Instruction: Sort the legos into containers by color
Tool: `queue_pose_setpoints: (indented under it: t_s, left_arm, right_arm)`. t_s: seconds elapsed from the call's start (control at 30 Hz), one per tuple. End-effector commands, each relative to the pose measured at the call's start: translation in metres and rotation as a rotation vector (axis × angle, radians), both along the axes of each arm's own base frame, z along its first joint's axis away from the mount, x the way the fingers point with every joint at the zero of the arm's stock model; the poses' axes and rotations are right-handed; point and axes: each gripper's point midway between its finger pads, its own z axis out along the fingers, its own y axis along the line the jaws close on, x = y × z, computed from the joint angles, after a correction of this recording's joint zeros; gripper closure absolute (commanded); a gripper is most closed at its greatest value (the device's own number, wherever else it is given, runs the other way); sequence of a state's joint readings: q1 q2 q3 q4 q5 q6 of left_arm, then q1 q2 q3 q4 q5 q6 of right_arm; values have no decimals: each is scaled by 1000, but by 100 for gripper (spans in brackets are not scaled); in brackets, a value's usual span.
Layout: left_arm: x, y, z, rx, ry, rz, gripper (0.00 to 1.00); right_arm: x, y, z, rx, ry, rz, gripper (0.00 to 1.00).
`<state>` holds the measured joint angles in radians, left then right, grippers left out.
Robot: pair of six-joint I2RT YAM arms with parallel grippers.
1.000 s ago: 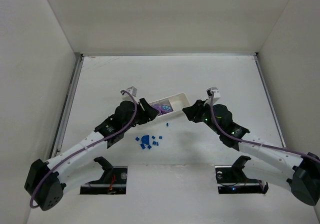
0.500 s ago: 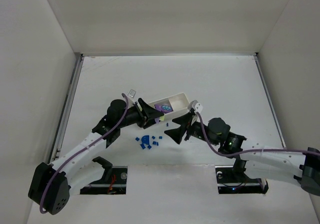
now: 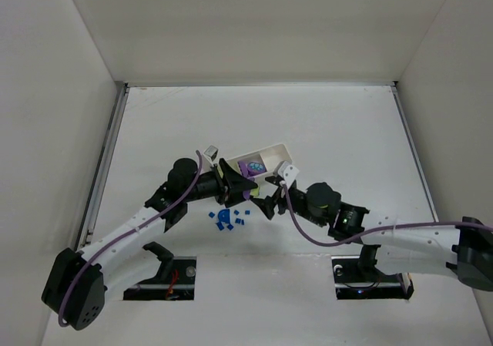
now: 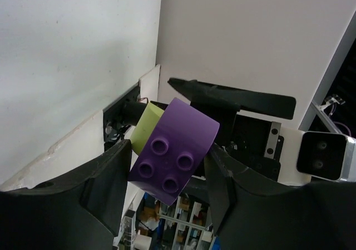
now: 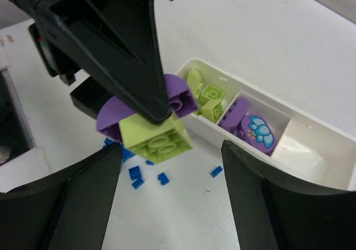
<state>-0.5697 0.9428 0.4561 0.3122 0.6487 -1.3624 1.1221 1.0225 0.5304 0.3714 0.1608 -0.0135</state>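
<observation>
- My left gripper is partly closed, its two fingers clamped on the sides of a purple block. The four studs face the wrist camera.
- A yellow-green brick is joined to that purple block. In the right wrist view its hollow underside faces the camera.
- The held pair is raised off the table, just on the near side of the tray's middle part.
- My right gripper stands wide open and holds nothing. Its fingers are spread to either side of the held block, and I see no contact with it.
- The two grippers face each other closely, left of the table's middle.
- The white tray lies slantwise on the table, running from near-left to far-right.
- The near-left compartment holds yellow-green pieces.
- The middle compartment holds purple pieces. One of them is a round piece with a blue-and-white flower print.
- Small blue bits lie scattered on the table on the near side of the tray, between my two arms. The biggest one looks fan-shaped.
- One blue bit lies apart from the cluster, just beside the tray's near wall.
- From above, my left gripper hides the tray's near-left end, so I cannot tell its contents from that view.
</observation>
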Motion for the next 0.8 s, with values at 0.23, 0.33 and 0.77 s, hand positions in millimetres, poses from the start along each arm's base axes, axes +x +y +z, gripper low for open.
queue_pose_setpoints:
  t_s: [0.23,0.33,0.77]
  left_arm:
    - [-20,-7,4,-34,-35,-79,74]
    - [-21,-6,6,-38,-46,-78,73]
    - [-7,4,12,-62,-105,-1,53]
  right_arm:
    - [10,11,26,19,-77,-21,42]
    - [7,14,22,12,-67,-6,55]
    - [0,14,14,16,-9,3,69]
